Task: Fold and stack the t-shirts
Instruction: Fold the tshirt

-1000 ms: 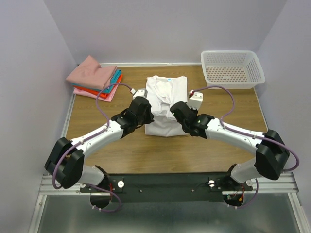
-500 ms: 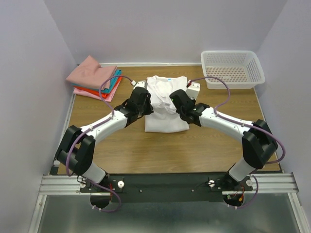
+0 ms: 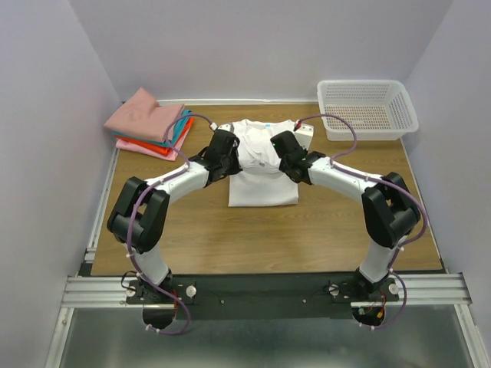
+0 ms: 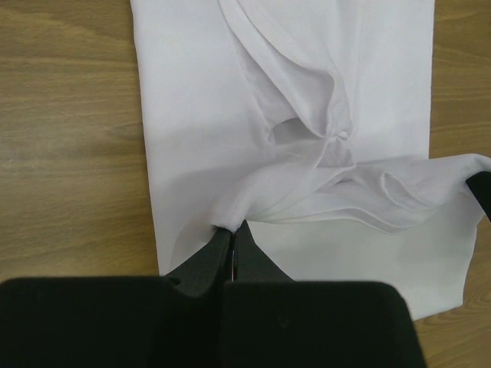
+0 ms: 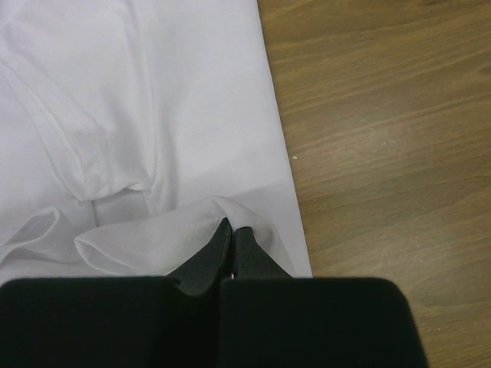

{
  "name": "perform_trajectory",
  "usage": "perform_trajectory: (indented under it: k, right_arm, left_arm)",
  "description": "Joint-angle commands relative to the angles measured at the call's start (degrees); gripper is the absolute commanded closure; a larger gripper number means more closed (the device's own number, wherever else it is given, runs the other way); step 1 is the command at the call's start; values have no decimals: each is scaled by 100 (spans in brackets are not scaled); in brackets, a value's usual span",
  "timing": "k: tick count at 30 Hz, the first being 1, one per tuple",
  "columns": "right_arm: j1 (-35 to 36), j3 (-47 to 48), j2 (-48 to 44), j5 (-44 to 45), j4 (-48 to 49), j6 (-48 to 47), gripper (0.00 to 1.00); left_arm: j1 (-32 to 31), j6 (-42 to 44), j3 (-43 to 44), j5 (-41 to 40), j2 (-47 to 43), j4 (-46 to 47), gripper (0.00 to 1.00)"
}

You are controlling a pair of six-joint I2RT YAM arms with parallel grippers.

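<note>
The white t-shirt [image 3: 262, 188] lies mid-table, part folded, its blue neck label [image 3: 268, 123] at the far end. My left gripper [image 3: 228, 149] is shut on the shirt's lower hem near its left edge; in the left wrist view [image 4: 230, 228] cloth bunches from the closed tips. My right gripper [image 3: 285, 150] is shut on the hem near the right edge [image 5: 232, 228]. Both hold the hem lifted over the shirt's upper half. A stack of folded t-shirts [image 3: 149, 123], dusty pink on top, teal, orange-red and light pink below, sits at the far left.
A white perforated basket [image 3: 367, 107] stands at the far right corner. Bare wooden tabletop [image 3: 307, 238] lies between the shirt and the arm bases. Grey walls close in the back and both sides.
Both grippers have carried the shirt's lower hem away from the near edge towards the collar, and the arms have stretched farther out. The visible shirt has become shorter.
</note>
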Motion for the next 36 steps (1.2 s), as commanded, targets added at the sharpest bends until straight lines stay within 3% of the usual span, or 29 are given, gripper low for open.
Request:
perform_trajectory:
  k: [1,7,10,11,13,14,16,17,19,25,28,32,36]
  right_arm:
    - [-151,286,353,-205,126,-147,100]
    - [-335,498,749,-381,152,-156,99]
    - [-415,577,846,-425,178,-60,93]
    - [-441,603,864,-425,170,-68,82]
    - [-459,665,908,-408,170,-121,65]
    - [-476,708,908,-425,161,-156,49]
    - [-468,709,812,-460,161,-191,38]
    - [-476,683,750,-530,161,-191,24]
    - [-476,569,479,-653,161,-165,0]
    - [-476,-99,-471,-1741,196,-68,0]
    - [-468,-791,-1111,-2794,345,28,0]
    - [-468,-1504,-1368,-3534,1038,152,0]
    - [-468,-1576,-1237,-3607,1092,178,0]
  left_arm:
    - [69,29,245,12,274,-41,100]
    - [122,37,491,-218,643,-77,99]
    - [131,81,571,-166,767,-50,79]
    - [131,90,545,-139,759,28,59]
    - [131,90,527,-130,706,90,41]
    - [131,99,527,-148,671,99,28]
    - [131,125,536,-218,539,99,19]
    - [131,125,562,-227,487,91,10]
    - [131,134,545,-227,277,73,4]
    - [-10,3,62,-52,-531,117,3]
    - [-211,-129,-543,263,-953,379,3]
    - [-388,-287,-1115,564,-1228,739,3]
    - [-441,-288,-1362,941,-1105,1101,3]
